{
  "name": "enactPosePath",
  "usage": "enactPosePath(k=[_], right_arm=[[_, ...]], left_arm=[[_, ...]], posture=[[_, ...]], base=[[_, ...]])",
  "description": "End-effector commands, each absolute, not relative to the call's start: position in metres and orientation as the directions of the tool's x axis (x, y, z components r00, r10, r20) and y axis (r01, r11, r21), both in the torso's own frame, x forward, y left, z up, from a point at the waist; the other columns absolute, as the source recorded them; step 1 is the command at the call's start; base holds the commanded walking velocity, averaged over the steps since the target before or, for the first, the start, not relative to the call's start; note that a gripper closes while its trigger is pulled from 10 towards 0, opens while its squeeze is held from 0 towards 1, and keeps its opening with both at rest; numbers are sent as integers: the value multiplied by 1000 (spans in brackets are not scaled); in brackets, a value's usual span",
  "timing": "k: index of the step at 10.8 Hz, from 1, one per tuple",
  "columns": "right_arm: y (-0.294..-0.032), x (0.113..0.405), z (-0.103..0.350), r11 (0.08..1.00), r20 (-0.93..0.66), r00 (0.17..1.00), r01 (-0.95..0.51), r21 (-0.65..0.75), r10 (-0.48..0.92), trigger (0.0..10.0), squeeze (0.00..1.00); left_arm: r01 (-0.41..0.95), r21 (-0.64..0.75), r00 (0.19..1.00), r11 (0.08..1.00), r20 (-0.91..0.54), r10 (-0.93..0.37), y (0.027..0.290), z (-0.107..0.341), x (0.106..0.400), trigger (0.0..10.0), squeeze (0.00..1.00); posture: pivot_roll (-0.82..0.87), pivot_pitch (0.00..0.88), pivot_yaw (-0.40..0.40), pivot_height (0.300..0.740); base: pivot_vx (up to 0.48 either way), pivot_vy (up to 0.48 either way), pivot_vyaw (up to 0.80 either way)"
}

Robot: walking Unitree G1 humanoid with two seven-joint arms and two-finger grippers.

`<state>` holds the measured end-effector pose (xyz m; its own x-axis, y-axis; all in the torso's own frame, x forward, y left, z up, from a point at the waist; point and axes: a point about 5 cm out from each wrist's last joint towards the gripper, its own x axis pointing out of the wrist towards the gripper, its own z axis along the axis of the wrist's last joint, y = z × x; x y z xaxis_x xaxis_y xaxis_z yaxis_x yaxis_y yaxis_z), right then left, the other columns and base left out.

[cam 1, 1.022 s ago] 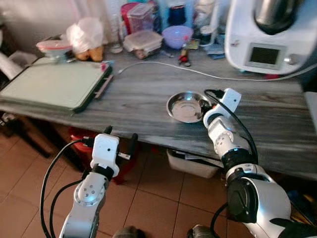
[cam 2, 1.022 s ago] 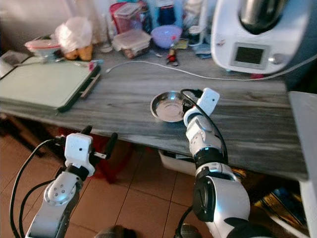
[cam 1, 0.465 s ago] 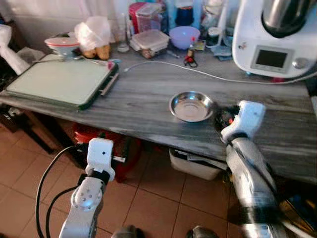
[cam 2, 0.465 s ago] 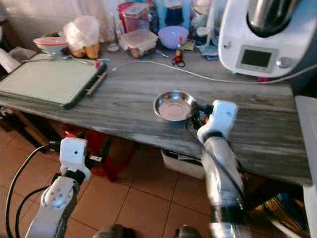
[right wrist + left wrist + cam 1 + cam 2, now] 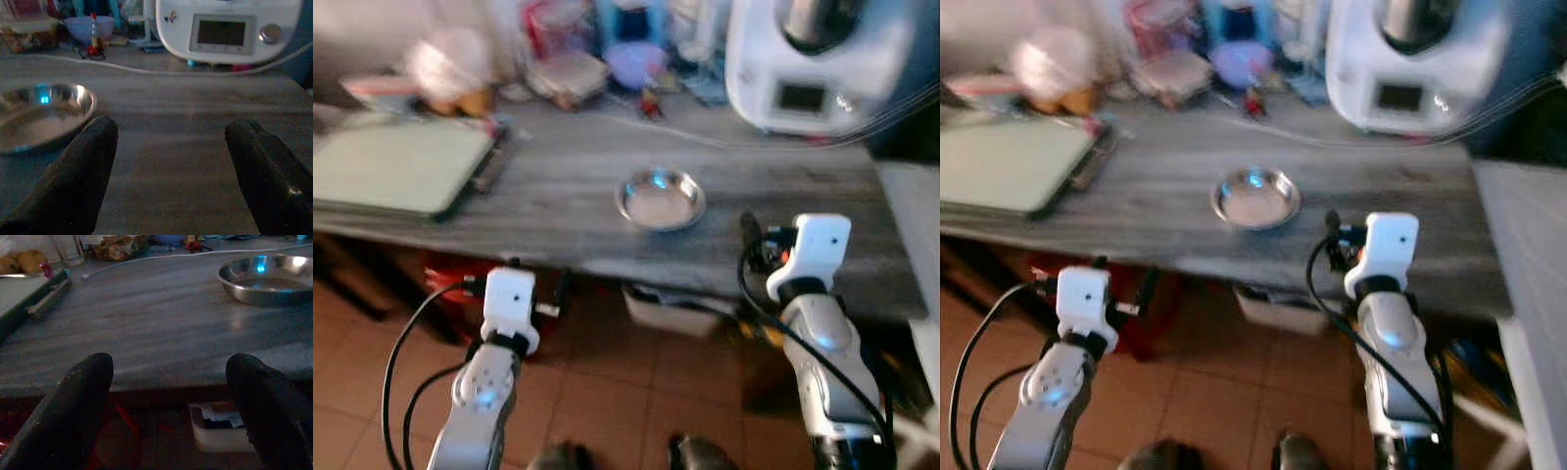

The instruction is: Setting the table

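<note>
Steel bowl point(image 5: 661, 199), shallow and empty, at the centre of the frame, resting upright on the grey wood-grain surface point(image 5: 558, 211) toward its near edge. Right claw point(image 5: 171, 176), at the lower right of the frame in the head views, held just off the near edge of the surface beside the bowl and apart from it; its two black fingers point(image 5: 85, 171) spread wide, nothing between them. Left claw point(image 5: 168, 411), at the lower left of the frame, below the near edge of the surface and over the tiled floor point(image 5: 636, 392), fingers point(image 5: 73, 411) likewise spread wide and empty. White kitchen appliance point(image 5: 803, 64) with a dark display at the upper right of the frame. White cable point(image 5: 146, 68) running across the surface behind the bowl. Green tray point(image 5: 396, 166) at the left of the frame. Lilac bowl point(image 5: 636, 61), plastic containers point(image 5: 568, 73) and a white bag point(image 5: 445, 69) along the back, blurred. White tub point(image 5: 217, 428) on the floor under the surface.
</note>
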<state>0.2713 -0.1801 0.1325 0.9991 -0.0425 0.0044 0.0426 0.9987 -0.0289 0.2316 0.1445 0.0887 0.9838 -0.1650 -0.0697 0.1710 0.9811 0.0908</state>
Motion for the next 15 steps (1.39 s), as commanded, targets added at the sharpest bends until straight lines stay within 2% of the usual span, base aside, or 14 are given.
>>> enactPosePath(k=[1,6,11,15], right_arm=[[-174,270,139,999,24,999,23,-33,-22,10000,0],[-169,264,134,999,-4,1000,20,-32,-20,10000,0],[-165,264,131,999,-23,1000,4,-35,-5,10000,0],[-171,269,129,999,-41,998,38,-19,-39,10000,0]], left_arm=[[152,99,987,983,-73,-146,150,90,231,10000,0],[150,95,987,984,-75,-143,151,90,231,10000,0],[158,101,985,982,-81,-150,149,88,228,10000,0],[198,62,979,978,-65,-194,145,91,228,10000,0]], posture=[[-32,2,55,740],[-41,0,52,740],[-41,0,54,740],[-46,0,56,740]], base=[[-289,0,0],[-309,0,0],[-308,0,-535],[0,0,-145]])
